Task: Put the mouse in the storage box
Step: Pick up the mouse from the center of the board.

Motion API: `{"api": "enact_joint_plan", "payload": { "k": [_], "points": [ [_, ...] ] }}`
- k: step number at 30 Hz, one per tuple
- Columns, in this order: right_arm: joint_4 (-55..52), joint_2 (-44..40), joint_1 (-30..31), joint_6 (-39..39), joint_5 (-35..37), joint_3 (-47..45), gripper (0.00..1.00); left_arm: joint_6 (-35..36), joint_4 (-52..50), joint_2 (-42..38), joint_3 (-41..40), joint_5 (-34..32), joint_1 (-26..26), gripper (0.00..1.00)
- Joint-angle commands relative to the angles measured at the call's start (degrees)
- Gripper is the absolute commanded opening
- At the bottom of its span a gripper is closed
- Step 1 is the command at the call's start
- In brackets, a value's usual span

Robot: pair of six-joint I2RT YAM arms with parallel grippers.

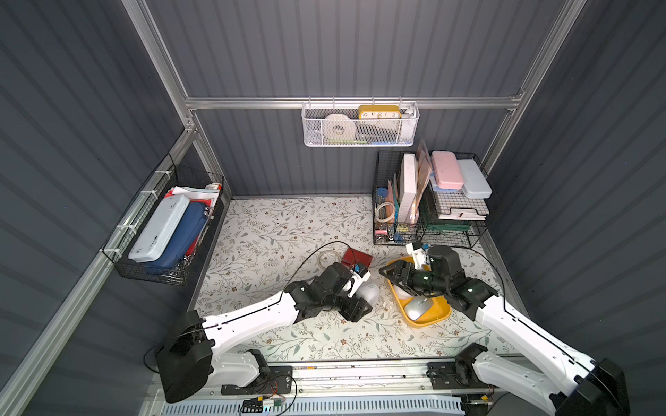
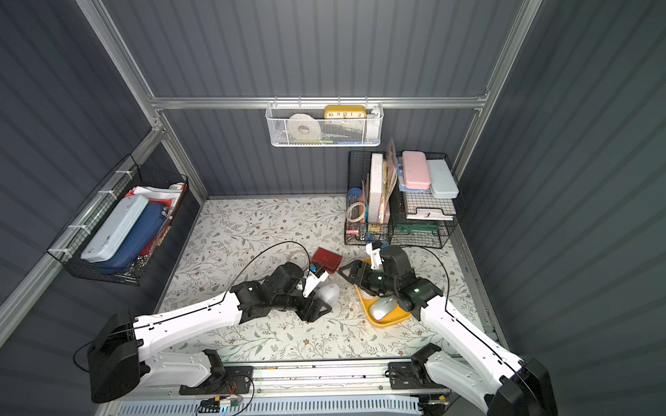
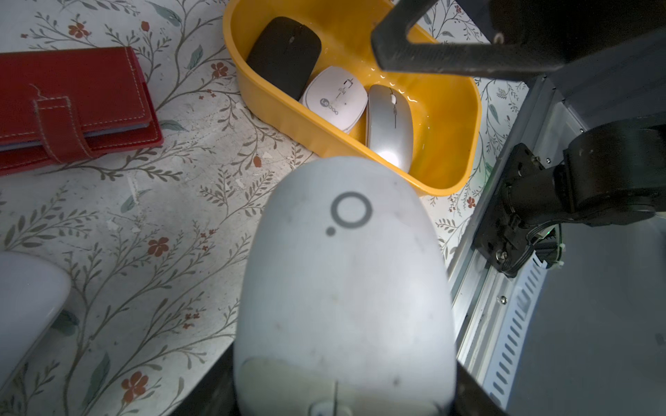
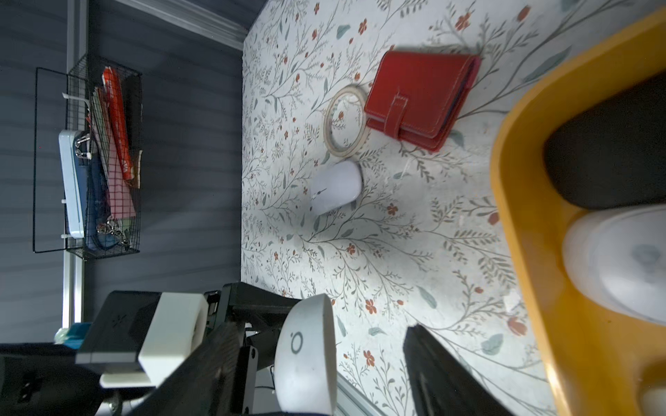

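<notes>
The left gripper (image 1: 361,303) has its jaws clamped on the sides of a white mouse (image 3: 344,288), near its wheel end. The mouse's long axis runs straight out from the jaws. Its rounded end, marked with a ring, points at the box (image 3: 463,144), and its top faces the left wrist camera. In both top views the mouse (image 2: 329,293) hangs over the worktop (image 1: 274,230), just beside the box's (image 1: 434,318) long wall and not in it.

The right gripper (image 1: 387,272) hovers at the box's far end with its jaws wide apart and nothing between them.

The box lies slantwise on the worktop and holds three mice side by side: black (image 3: 284,54), white (image 3: 335,97) and silver (image 3: 389,126).

A spare white mouse (image 4: 337,187) lies on the worktop, well apart from the box. Beyond it a tape ring (image 4: 346,122) touches a red wallet (image 4: 418,97).
</notes>
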Motion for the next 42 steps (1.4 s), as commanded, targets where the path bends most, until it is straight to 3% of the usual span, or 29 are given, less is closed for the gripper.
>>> {"api": "enact_joint_plan", "payload": {
  "k": [1, 14, 33, 37, 42],
  "points": [
    [4.01, 2.2, 3.13, 2.83, -1.03, 1.27, 0.78, 1.19, 2.07, -1.66, -0.26, 1.3, -0.24, 0.49],
    [6.56, 5.73, 11.96, 5.19, -1.25, 0.38, 0.71, 0.62, 1.96, -1.94, -0.99, -1.42, -0.2, 0.48],
    [11.58, 10.13, 14.32, 7.14, -2.88, -1.2, 0.42, 0.16, 2.36, -3.64, -2.1, -1.89, -0.19, 0.5],
    [11.88, 9.88, 14.33, 6.96, -2.17, -0.89, 0.33, -0.1, 2.01, -3.6, -2.09, -2.81, -0.2, 0.72],
    [9.74, 9.65, 14.24, 4.95, 0.77, 0.68, 0.31, 0.0, 1.57, -3.57, -2.28, -3.98, -0.18, 0.99]
  ]
}}
